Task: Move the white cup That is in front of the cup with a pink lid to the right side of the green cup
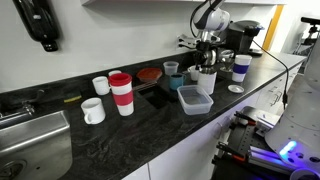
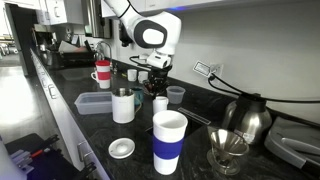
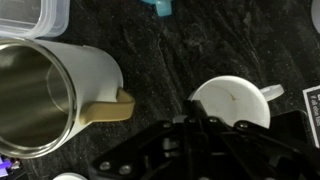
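Observation:
My gripper (image 2: 156, 90) (image 3: 192, 122) (image 1: 203, 62) is over the back of the counter, its fingers nearly together on the rim of the small white cup (image 2: 161, 104) (image 3: 232, 103). The cup stands upright, at or just above the counter; I cannot tell which. The green cup (image 1: 171, 69) (image 2: 176, 95) stands close beside it. The tall tumbler with the pink lid and band (image 1: 122, 93) (image 2: 103, 72) stands farther along the counter towards the sink.
A large cream mug with a steel inside (image 3: 45, 95) (image 2: 123, 105) (image 1: 208, 82) stands right beside the gripper. A clear container (image 1: 195, 98), a blue-banded cup (image 2: 169, 140), a white lid (image 2: 121, 148), three other white mugs (image 1: 92, 110) and a sink (image 1: 30, 140) are around.

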